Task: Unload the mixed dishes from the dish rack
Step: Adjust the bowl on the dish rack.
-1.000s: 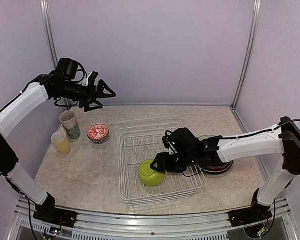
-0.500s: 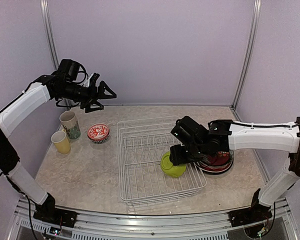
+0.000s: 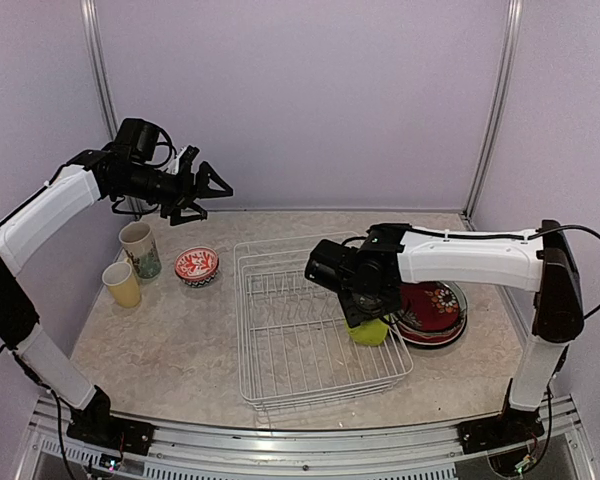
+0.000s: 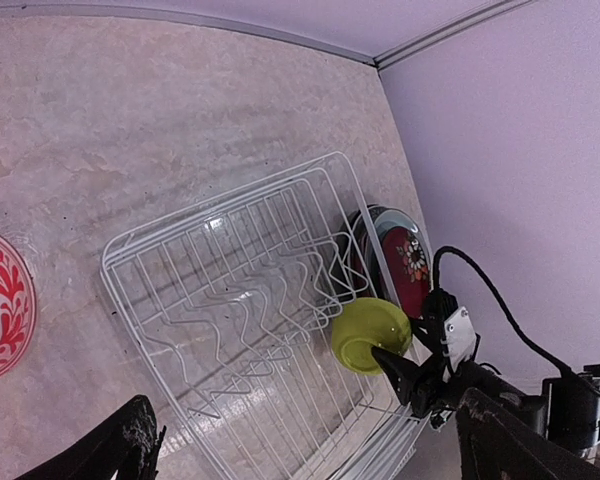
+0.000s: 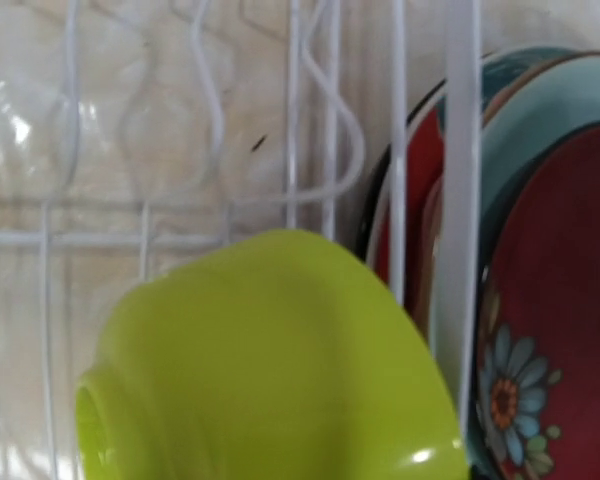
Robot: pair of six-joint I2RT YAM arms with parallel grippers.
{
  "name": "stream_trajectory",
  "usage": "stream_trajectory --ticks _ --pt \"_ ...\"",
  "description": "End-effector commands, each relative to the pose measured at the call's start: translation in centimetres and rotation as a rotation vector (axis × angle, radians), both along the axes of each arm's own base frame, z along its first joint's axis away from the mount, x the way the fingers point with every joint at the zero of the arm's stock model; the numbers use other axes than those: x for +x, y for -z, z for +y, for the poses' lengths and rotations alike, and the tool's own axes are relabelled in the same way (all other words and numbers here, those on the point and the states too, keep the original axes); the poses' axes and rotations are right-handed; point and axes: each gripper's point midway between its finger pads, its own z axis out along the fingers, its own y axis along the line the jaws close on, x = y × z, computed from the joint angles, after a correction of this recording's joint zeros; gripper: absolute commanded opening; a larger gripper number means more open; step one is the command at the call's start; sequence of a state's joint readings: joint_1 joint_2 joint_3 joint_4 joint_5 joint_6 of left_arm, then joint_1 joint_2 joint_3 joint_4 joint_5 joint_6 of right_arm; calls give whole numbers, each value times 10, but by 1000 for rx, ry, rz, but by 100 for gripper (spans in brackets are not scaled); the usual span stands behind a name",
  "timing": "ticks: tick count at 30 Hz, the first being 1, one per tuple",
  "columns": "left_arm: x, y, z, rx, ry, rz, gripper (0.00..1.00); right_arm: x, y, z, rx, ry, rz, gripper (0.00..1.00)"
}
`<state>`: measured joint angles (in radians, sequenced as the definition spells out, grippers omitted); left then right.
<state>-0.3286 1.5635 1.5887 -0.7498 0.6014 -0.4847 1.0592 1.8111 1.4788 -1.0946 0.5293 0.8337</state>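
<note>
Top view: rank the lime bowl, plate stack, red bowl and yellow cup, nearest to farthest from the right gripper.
1. Lime bowl, held by the right gripper.
2. Plates, just to its right.
3. Red bowl, left of the rack.
4. Yellow cup, far left.

1 rack [image 3: 280, 360]; 2 bowls: lime [image 3: 370, 333], red-white [image 3: 196, 265]; 1 cup [image 3: 122, 285]; 1 mug [image 3: 139, 248]; 1 plate stack [image 3: 435, 310].

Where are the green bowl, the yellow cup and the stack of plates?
green bowl [image 3: 369, 332], overhead view, on its side wall
yellow cup [image 3: 123, 287], overhead view, on its outer wall
stack of plates [image 3: 438, 303], overhead view, on the red top plate's face
</note>
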Motion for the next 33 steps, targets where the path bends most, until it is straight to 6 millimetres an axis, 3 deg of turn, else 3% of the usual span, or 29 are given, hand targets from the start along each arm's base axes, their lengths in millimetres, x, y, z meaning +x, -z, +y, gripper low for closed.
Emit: stream_trajectory --ticks 1,5,10,15,21,27,33 --pt "-2 -11 2 2 3 -35 99 1 7 1 -156 -10 -8 58" --pt "-2 -13 3 1 1 -38 99 -2 18 23 -197 -61 7 72" --pt "-2 -13 3 0 1 -37 99 -8 24 51 -116 -122 27 91" --pt "-1 -12 3 0 -1 -33 99 -13 11 84 78 -201 25 99" --pt "1 -9 3 2 -2 -26 99 -21 -9 115 324 -262 12 100" --pt "2 -6 3 3 -2 -20 99 -25 -20 110 394 -254 1 100" --pt "0 -7 2 1 2 -22 99 -26 -9 70 365 -143 3 100"
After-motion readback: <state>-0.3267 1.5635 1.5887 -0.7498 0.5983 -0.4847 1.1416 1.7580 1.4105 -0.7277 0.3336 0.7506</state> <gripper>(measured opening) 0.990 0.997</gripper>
